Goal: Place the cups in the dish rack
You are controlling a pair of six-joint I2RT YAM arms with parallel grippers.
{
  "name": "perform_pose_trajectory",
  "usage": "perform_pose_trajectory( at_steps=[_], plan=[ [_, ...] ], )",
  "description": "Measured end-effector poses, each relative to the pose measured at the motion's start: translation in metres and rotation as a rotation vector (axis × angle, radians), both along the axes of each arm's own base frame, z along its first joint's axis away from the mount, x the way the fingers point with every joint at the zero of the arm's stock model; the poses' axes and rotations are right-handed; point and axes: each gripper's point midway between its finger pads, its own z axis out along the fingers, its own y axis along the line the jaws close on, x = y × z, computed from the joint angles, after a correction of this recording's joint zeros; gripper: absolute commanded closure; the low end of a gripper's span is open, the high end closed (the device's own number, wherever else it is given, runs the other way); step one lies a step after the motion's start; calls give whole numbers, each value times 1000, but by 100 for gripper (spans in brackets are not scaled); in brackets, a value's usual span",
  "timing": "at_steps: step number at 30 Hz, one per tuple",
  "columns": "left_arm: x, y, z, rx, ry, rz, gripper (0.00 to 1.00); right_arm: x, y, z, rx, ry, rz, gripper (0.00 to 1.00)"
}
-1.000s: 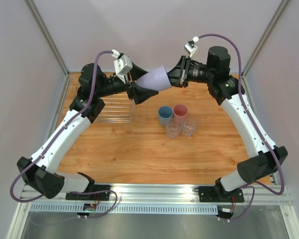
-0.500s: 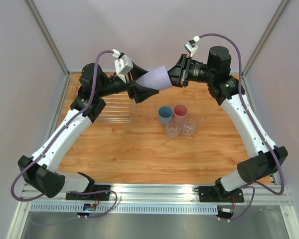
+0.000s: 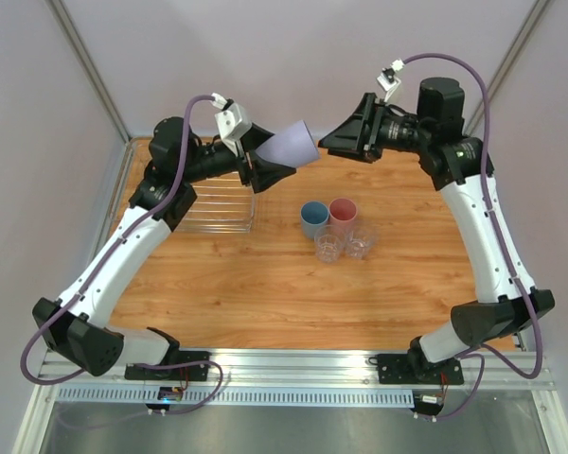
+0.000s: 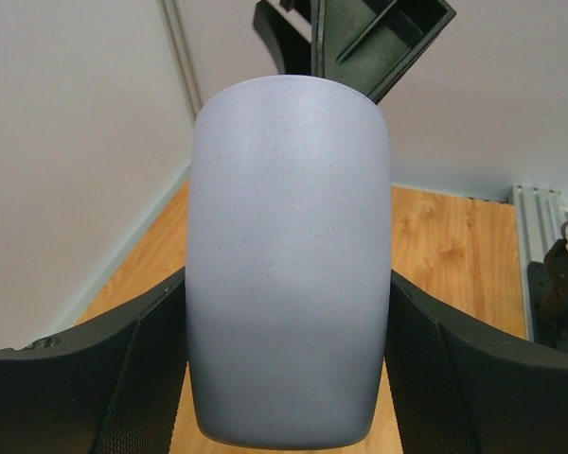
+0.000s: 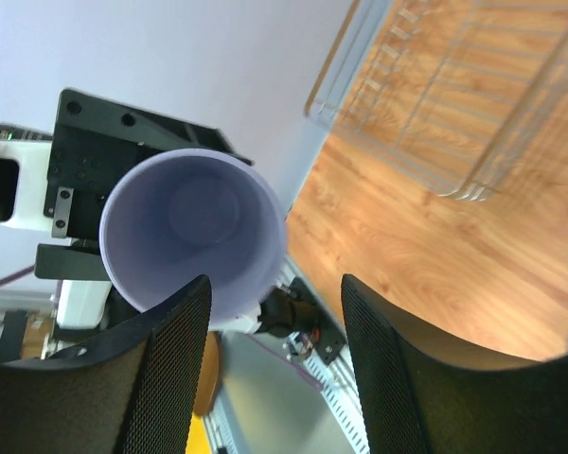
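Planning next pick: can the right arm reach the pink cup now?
Probably yes. The right end effector is open, empty, clear of the lavender cup in the left end effector; nothing overhangs the pink cup. The blue cup alongside leaves little finger room.

Lavender cup [image 3: 292, 147] aloft, tipped sideways; blue cup [image 3: 313, 218], pink cup [image 3: 343, 212], clear tumblers [image 3: 329, 246] [image 3: 361, 242] clustered upright mid-worktop [image 3: 265, 293]; dish rack [image 3: 218, 208] leftward

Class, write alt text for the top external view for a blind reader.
The left gripper holds a lavender cup sideways in the air; the open right gripper faces it, apart. Four cups stand beside the dish rack.
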Motion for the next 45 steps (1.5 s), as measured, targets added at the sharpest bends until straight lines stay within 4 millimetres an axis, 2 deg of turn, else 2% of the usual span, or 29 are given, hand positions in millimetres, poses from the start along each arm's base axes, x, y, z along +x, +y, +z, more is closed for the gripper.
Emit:
perform_pose_trajectory(
  at_steps=[3, 5, 11, 16, 21, 25, 32, 35, 36, 38, 39, 40, 42, 45],
  plan=[
    [5, 9, 1, 3, -1, 29, 72, 11, -24, 0, -43, -1, -88, 38],
    [6, 13, 2, 4, -5, 43, 72, 13, -33, 2, -64, -7, -120, 37],
    [3, 15, 0, 21, -13, 45, 71, 5, -36, 27, -49, -64, -125, 34],
    [3, 16, -5, 39, -6, 44, 71, -3, -23, 47, 5, -98, -86, 34],
    [1, 15, -5, 40, -5, 32, 71, -16, 6, 63, 32, -138, 7, 34],
    [0, 15, -6, 43, -1, 27, 70, -17, 25, 57, 28, -122, 55, 34],
    [-3, 14, -7, 44, 1, 13, 70, -7, 36, 44, 9, -95, 57, 37],
    [-4, 14, -7, 44, 1, 6, 70, -9, 49, 41, 7, -90, 85, 43],
    [-4, 14, -7, 45, 2, 6, 70, -12, 55, 40, 7, -89, 101, 57],
    [-3, 13, -8, 45, 3, 6, 70, -15, 64, 39, 7, -89, 126, 76],
    [-3, 13, -8, 46, 3, 6, 70, -17, 68, 38, 6, -87, 138, 93],
    [-3, 13, -8, 46, 2, 6, 69, -18, 71, 37, 5, -88, 145, 100],
    [-3, 14, -8, 49, -2, 9, 67, -19, 72, 35, 1, -68, 143, 100],
    [-2, 14, -9, 49, 5, 16, 38, -19, 71, 34, -1, -64, 137, 100]
  ],
)
